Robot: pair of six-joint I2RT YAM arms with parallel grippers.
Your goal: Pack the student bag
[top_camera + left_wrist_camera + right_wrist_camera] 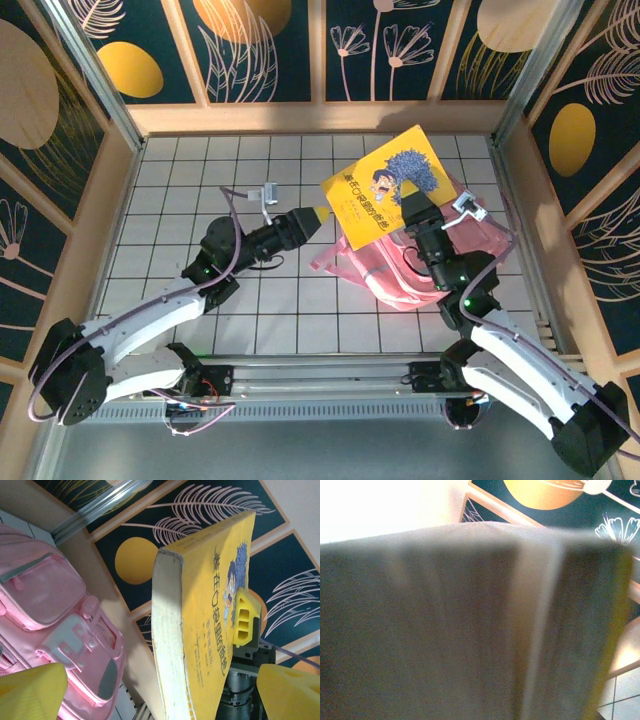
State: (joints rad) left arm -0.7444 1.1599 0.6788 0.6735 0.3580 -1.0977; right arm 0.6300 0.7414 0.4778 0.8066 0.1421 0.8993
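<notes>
A yellow book (pixel 375 185) with a cartoon cover is held tilted in the air above the student bag (pixel 470 240), a pink backpack lying on the tiles. My right gripper (pixel 411 192) is shut on the book's lower right edge; one of its yellow fingers (pixel 245 617) presses on the cover. My left gripper (pixel 318 214) stands open at the book's left corner. In the left wrist view the book (pixel 210 630) shows its page edge between the wide-spread fingertips (pixel 35 692), with the bag (pixel 55 605) behind. The blurred book (pixel 470 630) sits close to the right wrist camera.
The white gridded tabletop (pixel 200 160) stretches to the left of the bag. Patterned walls with wooden frames (pixel 320 115) enclose the back and both sides. Both arm bases sit on the rail (pixel 320 375) at the near edge.
</notes>
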